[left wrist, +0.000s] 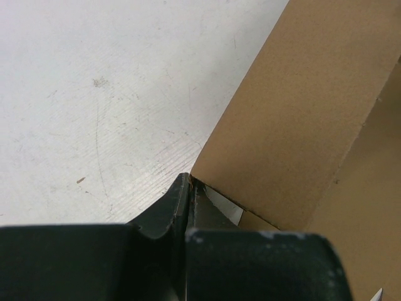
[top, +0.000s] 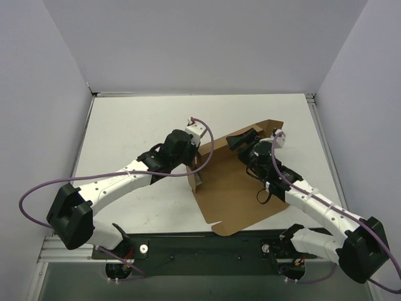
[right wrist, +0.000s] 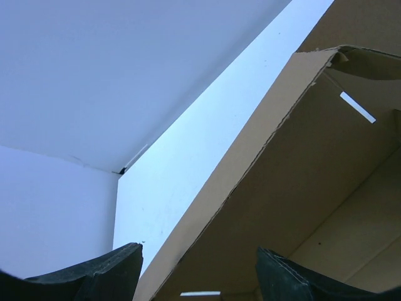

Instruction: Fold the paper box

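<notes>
The paper box (top: 232,194) is a brown cardboard sheet lying at mid-table, with its left and back flaps raised. My left gripper (top: 195,157) is at the raised left flap. In the left wrist view the left gripper (left wrist: 188,180) is shut, and its tips touch the lower corner of that upright flap (left wrist: 294,113). It pinches the flap's thin edge between its fingers. My right gripper (top: 235,141) hovers over the back of the sheet. In the right wrist view the right gripper (right wrist: 197,279) is open, and the edge of a raised flap (right wrist: 301,175) passes between its fingers without touching them.
The white table (top: 138,125) is enclosed by pale walls at left, back and right. Purple cables (top: 37,188) loop off both arms. A black rail (top: 200,244) runs along the near edge. Narrow slots (right wrist: 357,106) are cut in the cardboard.
</notes>
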Motion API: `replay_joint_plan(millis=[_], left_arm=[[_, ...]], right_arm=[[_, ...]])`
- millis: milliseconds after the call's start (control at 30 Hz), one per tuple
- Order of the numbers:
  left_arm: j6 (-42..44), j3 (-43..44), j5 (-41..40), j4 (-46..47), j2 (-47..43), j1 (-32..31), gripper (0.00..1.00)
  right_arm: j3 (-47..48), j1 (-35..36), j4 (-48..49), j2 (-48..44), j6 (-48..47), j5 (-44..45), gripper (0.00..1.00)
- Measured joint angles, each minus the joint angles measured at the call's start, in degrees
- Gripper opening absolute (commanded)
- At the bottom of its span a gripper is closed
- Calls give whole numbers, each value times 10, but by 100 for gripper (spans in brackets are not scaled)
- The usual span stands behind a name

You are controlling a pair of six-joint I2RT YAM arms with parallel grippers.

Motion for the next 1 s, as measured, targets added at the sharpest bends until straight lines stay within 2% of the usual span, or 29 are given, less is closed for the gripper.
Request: replay_joint_plan(millis=[100, 333, 533, 600, 800, 833, 867, 1000], left_arm=[[3, 0, -3, 0, 0, -3, 0], [11, 0, -12, 0, 0, -13, 0], [12, -2, -12, 2, -2, -16, 0], [16, -5, -12, 2, -4, -20, 3], [37, -17, 2, 1, -21, -30, 25], [42, -20, 5, 0, -26, -31, 30], [49, -25, 6, 0, -33, -32, 40], [66, -48, 15, 2, -66, -33, 59]], right_arm=[[0, -16, 29, 36, 5, -14, 68], [-14, -34, 77, 75, 16, -39, 39], [-46, -34, 123, 74, 30, -39, 27], [-54, -34, 138, 73, 35, -38, 24], [-61, -37, 168, 72, 47, -39, 16], [-62, -37, 172, 72, 49, -40, 16], [-63, -37, 174, 72, 50, -38, 15], [-67, -42, 181, 72, 54, -29, 14]])
